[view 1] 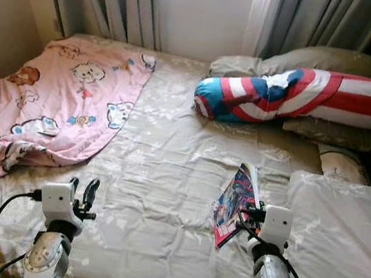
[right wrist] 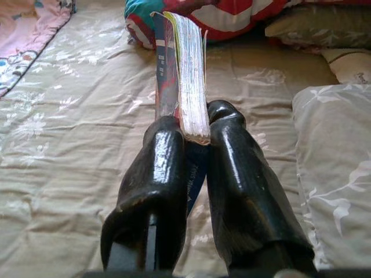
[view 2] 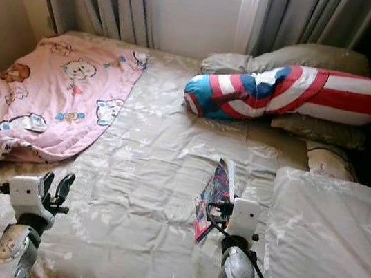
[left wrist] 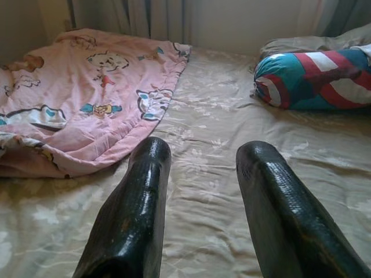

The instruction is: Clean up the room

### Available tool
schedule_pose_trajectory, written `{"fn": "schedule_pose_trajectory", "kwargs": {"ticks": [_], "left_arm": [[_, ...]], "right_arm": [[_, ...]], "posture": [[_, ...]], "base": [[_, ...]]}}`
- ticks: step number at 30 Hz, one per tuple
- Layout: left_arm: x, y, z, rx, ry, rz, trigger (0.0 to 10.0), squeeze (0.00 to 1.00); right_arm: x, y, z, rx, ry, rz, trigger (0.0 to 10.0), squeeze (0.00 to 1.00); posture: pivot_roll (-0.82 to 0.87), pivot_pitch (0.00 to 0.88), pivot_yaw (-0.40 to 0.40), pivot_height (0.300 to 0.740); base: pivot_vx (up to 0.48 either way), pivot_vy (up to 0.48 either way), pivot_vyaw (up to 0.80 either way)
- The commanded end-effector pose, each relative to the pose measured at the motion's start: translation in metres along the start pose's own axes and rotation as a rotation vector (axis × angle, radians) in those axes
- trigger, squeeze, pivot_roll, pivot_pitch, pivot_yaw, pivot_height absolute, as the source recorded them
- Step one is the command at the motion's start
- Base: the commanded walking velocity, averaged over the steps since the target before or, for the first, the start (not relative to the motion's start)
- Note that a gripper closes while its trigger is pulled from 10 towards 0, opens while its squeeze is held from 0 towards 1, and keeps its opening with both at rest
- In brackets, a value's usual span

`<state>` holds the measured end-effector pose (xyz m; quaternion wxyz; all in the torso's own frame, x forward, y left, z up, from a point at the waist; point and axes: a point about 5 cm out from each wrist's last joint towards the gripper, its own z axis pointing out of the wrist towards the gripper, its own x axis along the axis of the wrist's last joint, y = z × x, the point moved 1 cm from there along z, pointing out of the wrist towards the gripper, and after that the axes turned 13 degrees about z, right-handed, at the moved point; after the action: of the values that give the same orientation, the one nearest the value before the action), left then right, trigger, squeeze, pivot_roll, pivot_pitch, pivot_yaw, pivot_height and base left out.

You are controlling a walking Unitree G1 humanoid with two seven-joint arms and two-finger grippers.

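Right tool [right wrist: 196,130] clamped on the book [right wrist: 179,75]; left tool [left wrist: 200,174] apart over the bed [view 1: 160,170].

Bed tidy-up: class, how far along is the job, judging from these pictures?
Early stage. In hand: the right gripper is shut on the book, held above the bed. The left gripper is open and holds nothing. Left: the pink blanket lies crumpled, and the striped bolster lies across the pillows.
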<state>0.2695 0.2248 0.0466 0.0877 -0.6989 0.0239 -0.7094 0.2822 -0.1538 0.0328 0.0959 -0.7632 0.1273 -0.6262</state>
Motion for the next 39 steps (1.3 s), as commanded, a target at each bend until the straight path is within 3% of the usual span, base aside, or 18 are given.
{"fn": "schedule_pose_trajectory", "kwargs": {"ticks": [1,14,18,33,39], "left_arm": [[0.003,0.005,-0.001,-0.015,-0.008,-0.012,10.0,0.00],[0.011,0.012,0.000,-0.028,-0.009,-0.030,10.0,0.00],[0.013,0.012,0.002,-0.027,-0.011,-0.031,10.0,0.00],[0.018,0.012,0.009,-0.034,-0.001,-0.040,10.0,0.00],[0.018,0.012,0.010,-0.035,-0.005,-0.040,10.0,0.00]], "right_arm": [[0.021,-0.009,0.005,0.038,0.088,0.037,10.0,0.00],[0.020,-0.013,0.003,0.048,0.079,0.037,10.0,0.00],[0.020,-0.015,0.003,0.074,0.077,0.028,10.0,0.00],[0.019,-0.015,0.003,0.072,0.073,0.028,10.0,0.00],[0.022,-0.017,0.003,0.104,0.088,0.032,10.0,0.00]], "posture": [[0.04,0.025,-0.026,0.740],[0.04,0.028,-0.021,0.740],[0.04,0.030,-0.021,0.710],[0.04,0.031,-0.022,0.710],[0.03,0.029,-0.024,0.681]], "base": [[0.000,0.000,0.00],[0.000,0.000,0.00],[0.000,0.000,0.00],[0.000,0.000,0.00],[0.000,0.000,0.00]]}}
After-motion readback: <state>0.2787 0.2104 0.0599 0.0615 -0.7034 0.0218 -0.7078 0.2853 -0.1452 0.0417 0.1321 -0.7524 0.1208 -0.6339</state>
